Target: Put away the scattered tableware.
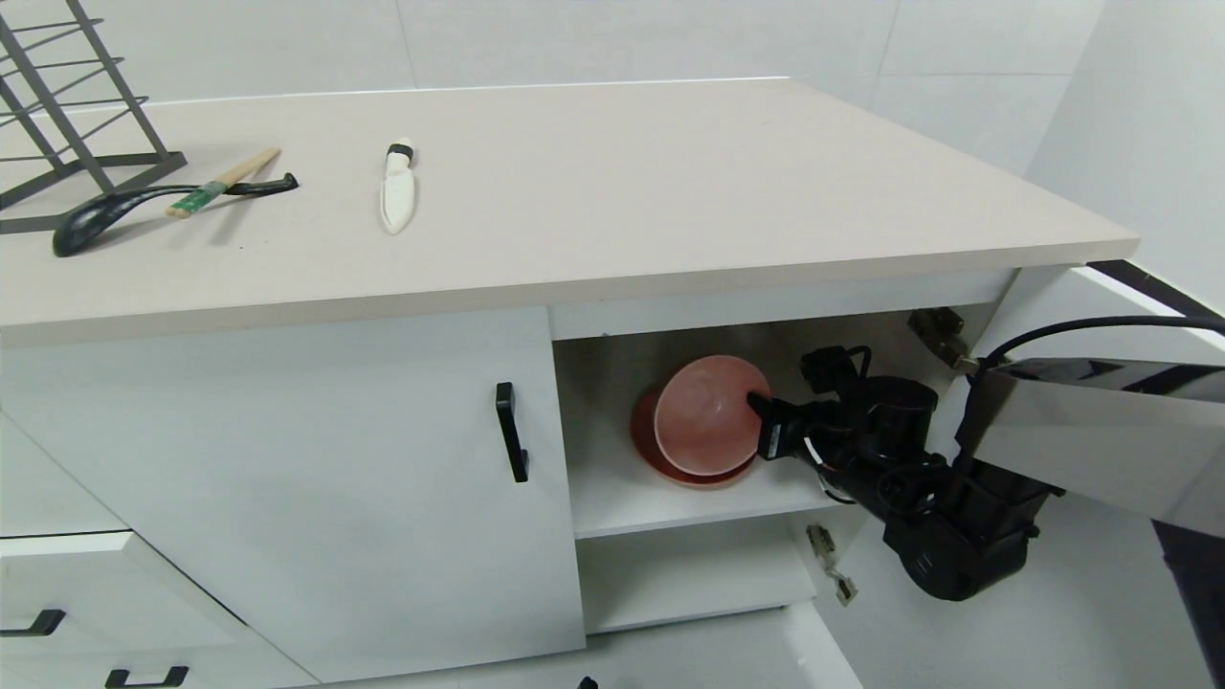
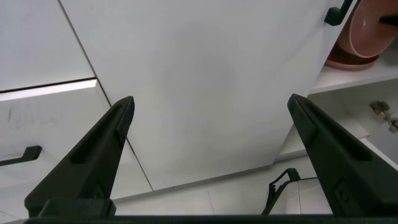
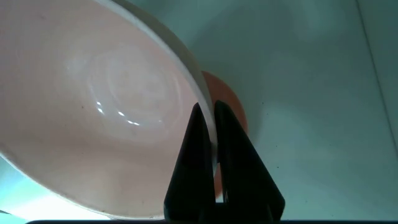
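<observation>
Inside the open cupboard, my right gripper (image 1: pixel 758 404) is shut on the rim of a pink bowl (image 1: pixel 706 414), which is tilted on its side above a red plate (image 1: pixel 660 457) on the upper shelf. The right wrist view shows the bowl (image 3: pixel 106 106) with my right gripper (image 3: pixel 209 112) pinching its rim and the red plate (image 3: pixel 227 102) behind. On the countertop lie a black ladle (image 1: pixel 115 209), a wooden-handled utensil (image 1: pixel 222 182) and a white sheathed knife (image 1: pixel 398 189). My left gripper (image 2: pixel 211 109) hangs open before the closed cupboard door (image 2: pixel 199 87).
A black wire dish rack (image 1: pixel 67 105) stands at the counter's far left. The left cupboard door with a black handle (image 1: pixel 512 433) is closed. The right door is swung open beside my right arm. A lower shelf (image 1: pixel 689 574) lies beneath. Drawers (image 1: pixel 57 612) sit at the lower left.
</observation>
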